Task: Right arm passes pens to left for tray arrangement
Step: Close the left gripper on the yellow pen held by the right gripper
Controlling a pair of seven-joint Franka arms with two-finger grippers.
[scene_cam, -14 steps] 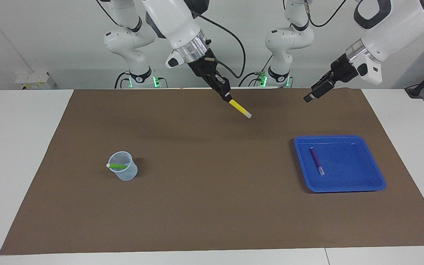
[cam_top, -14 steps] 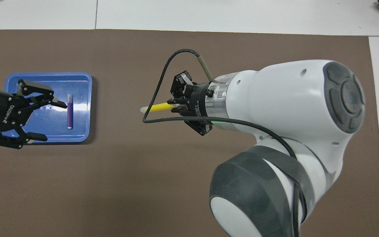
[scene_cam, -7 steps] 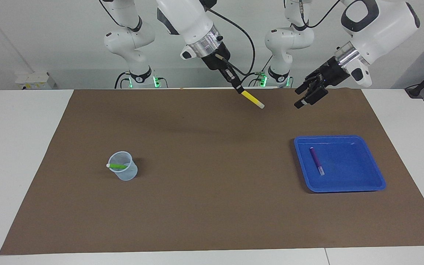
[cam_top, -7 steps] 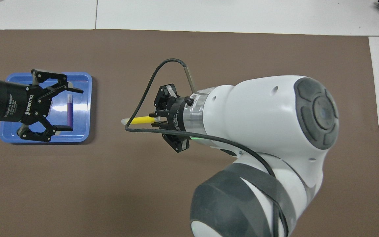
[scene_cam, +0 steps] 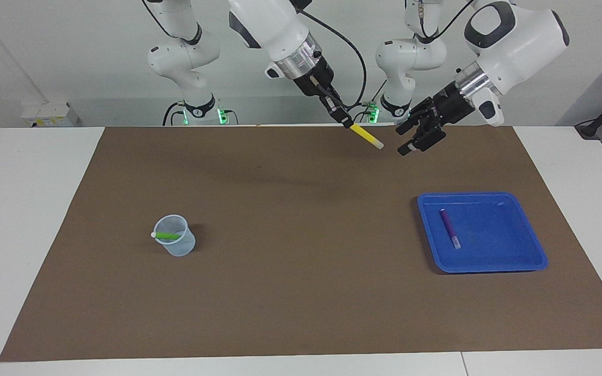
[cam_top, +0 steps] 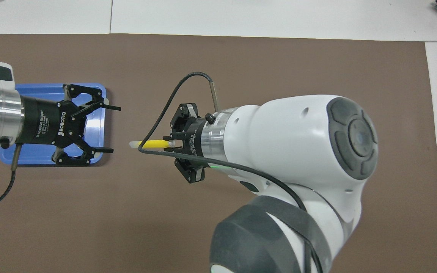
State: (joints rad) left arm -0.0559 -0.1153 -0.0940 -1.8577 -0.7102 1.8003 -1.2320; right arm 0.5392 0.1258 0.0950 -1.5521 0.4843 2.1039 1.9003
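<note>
Since a second ago we see both arms drawn toward each other above the mat [scene_cam: 290,261]: the right gripper [scene_cam: 347,124] has carried the yellow pen [scene_cam: 368,139] toward the left arm's end, and the left gripper [scene_cam: 411,141] has swung in to meet it. Right's jaws are clamped on the pen's upper end, its pale tip slanting down toward the left gripper. Left's jaws stand wide open, just beside that tip and not touching it. In the overhead view the left gripper [cam_top: 106,129] covers the tray's edge, the yellow pen [cam_top: 152,144] pointing at its gap. We see the purple pen [scene_cam: 449,227] lying flat in the tray [scene_cam: 510,261], at the left arm's end. Our green pen [scene_cam: 168,236] leans inside the cup [scene_cam: 176,245], at the right arm's end.
</note>
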